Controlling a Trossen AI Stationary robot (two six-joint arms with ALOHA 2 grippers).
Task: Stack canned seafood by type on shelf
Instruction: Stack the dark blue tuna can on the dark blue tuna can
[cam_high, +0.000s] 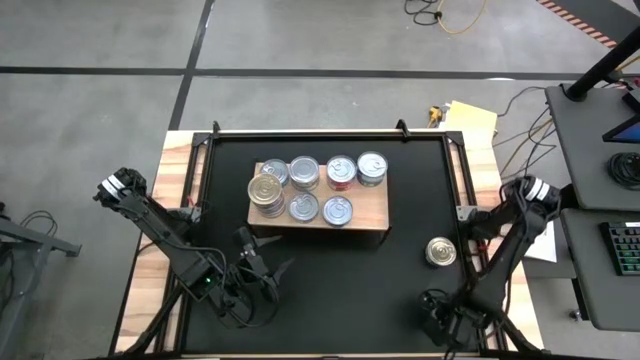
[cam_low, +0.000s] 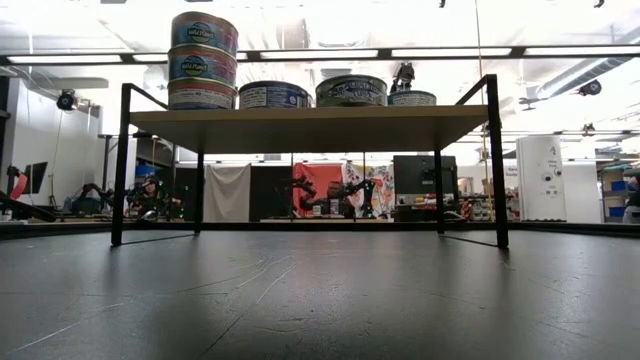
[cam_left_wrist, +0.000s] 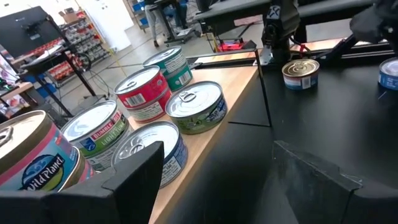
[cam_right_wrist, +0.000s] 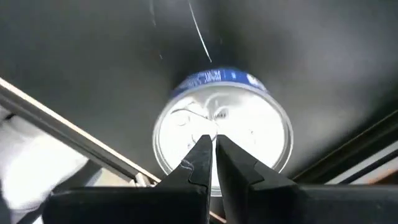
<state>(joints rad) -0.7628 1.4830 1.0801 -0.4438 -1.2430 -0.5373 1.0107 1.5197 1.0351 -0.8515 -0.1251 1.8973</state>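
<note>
We note the shelf (cam_high: 366, 212) near the far middle of the black mat (cam_high: 330, 290), carrying the canned seafood (cam_high: 318, 187) in two rows, with a taller stack (cam_low: 203, 60) at its left front corner. One gold-lidded tin (cam_high: 440, 251) sits off the shelf on the mat to its right and nearer us. The left tool (cam_high: 262, 262) hovers released just in front of the shelf's left end, while the right tool (cam_right_wrist: 211, 149), clenched and empty, hangs over a blue-labelled tin (cam_right_wrist: 224, 127) well right-front of the shelf.
</note>
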